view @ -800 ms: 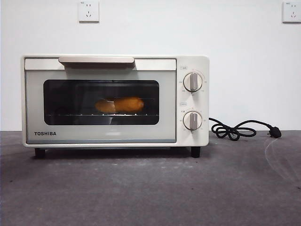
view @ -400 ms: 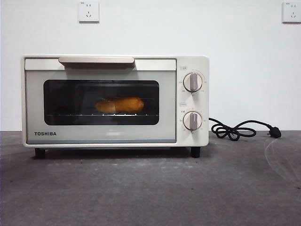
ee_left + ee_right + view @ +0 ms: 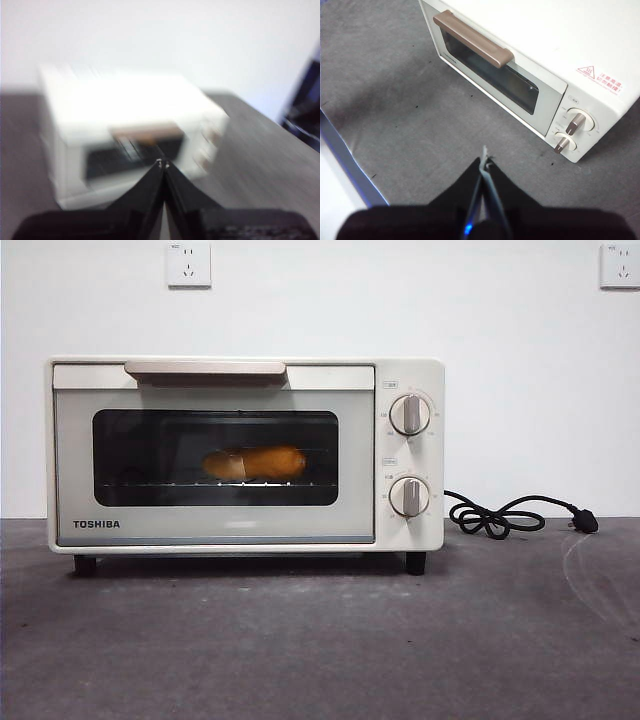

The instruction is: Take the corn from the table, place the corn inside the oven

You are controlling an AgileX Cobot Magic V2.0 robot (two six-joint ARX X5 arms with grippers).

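The corn (image 3: 255, 463) lies on the wire rack inside the oven (image 3: 245, 453), seen through the dark glass window. The oven's door is closed, its beige handle (image 3: 205, 368) across the top edge. Neither arm shows in the front view. In the blurred left wrist view my left gripper (image 3: 162, 163) is shut and empty, held above and in front of the oven (image 3: 125, 125). My right gripper (image 3: 484, 161) is shut and empty too, high over the table (image 3: 395, 100) in front of the oven (image 3: 535, 55).
Two round knobs (image 3: 410, 414) sit on the oven's right panel. A black cord with its plug (image 3: 510, 514) lies coiled on the table to the oven's right. Two wall sockets (image 3: 188, 263) are behind. The table's edge (image 3: 345, 160) shows in the right wrist view.
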